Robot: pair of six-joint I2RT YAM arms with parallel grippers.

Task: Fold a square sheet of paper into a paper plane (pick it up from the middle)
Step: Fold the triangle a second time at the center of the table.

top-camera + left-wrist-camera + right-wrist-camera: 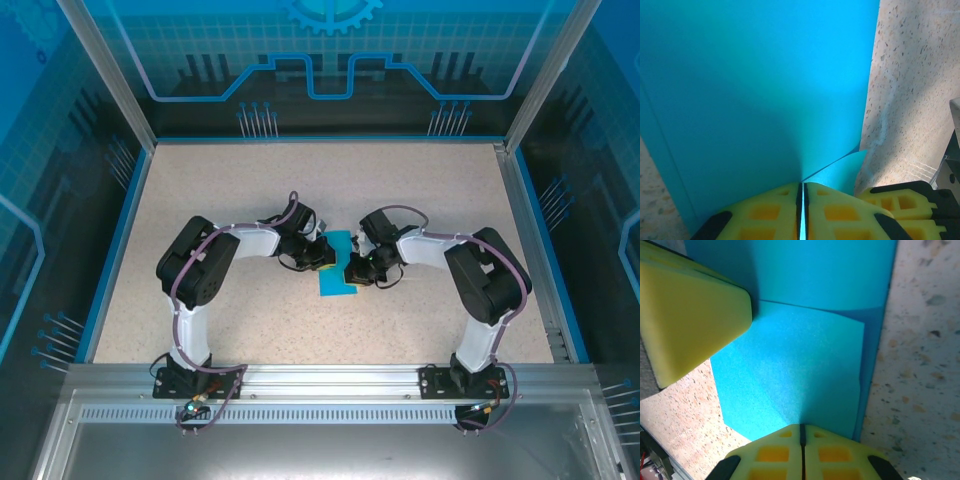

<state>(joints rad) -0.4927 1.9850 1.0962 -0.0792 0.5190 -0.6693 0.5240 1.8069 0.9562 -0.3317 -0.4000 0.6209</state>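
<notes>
Left gripper (801,192) is at the sheet (755,90), jaws slightly open with cyan paper in the gap. Right gripper (801,432) pinches a folded flap. The sheet lies partly folded at table centre, between both. Risk: opposed pulls could tear it or set a crooked crease, and thin paper may slip free. Table (230,190) is flat, speckled beige, enclosed by blue printed panels (330,60).
</notes>
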